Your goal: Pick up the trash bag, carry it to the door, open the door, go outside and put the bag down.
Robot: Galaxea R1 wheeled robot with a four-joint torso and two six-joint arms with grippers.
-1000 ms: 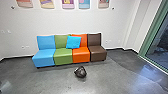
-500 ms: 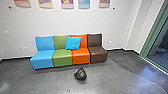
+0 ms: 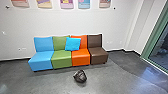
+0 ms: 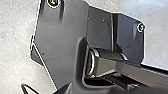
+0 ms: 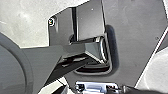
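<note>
The trash bag [image 3: 80, 76] is being borne by the floor [image 3: 107, 82], well in from its wall-side edge, near the orange seat [image 3: 80, 59], probably being kept reachable; whether either gripper is being held apart or together cannot be told.

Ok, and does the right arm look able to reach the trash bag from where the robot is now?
Probably not from here: the trash bag looks too far ahead on the floor. It lies in front of the coloured seats, with nothing blocking it, so the way looks free.
</note>
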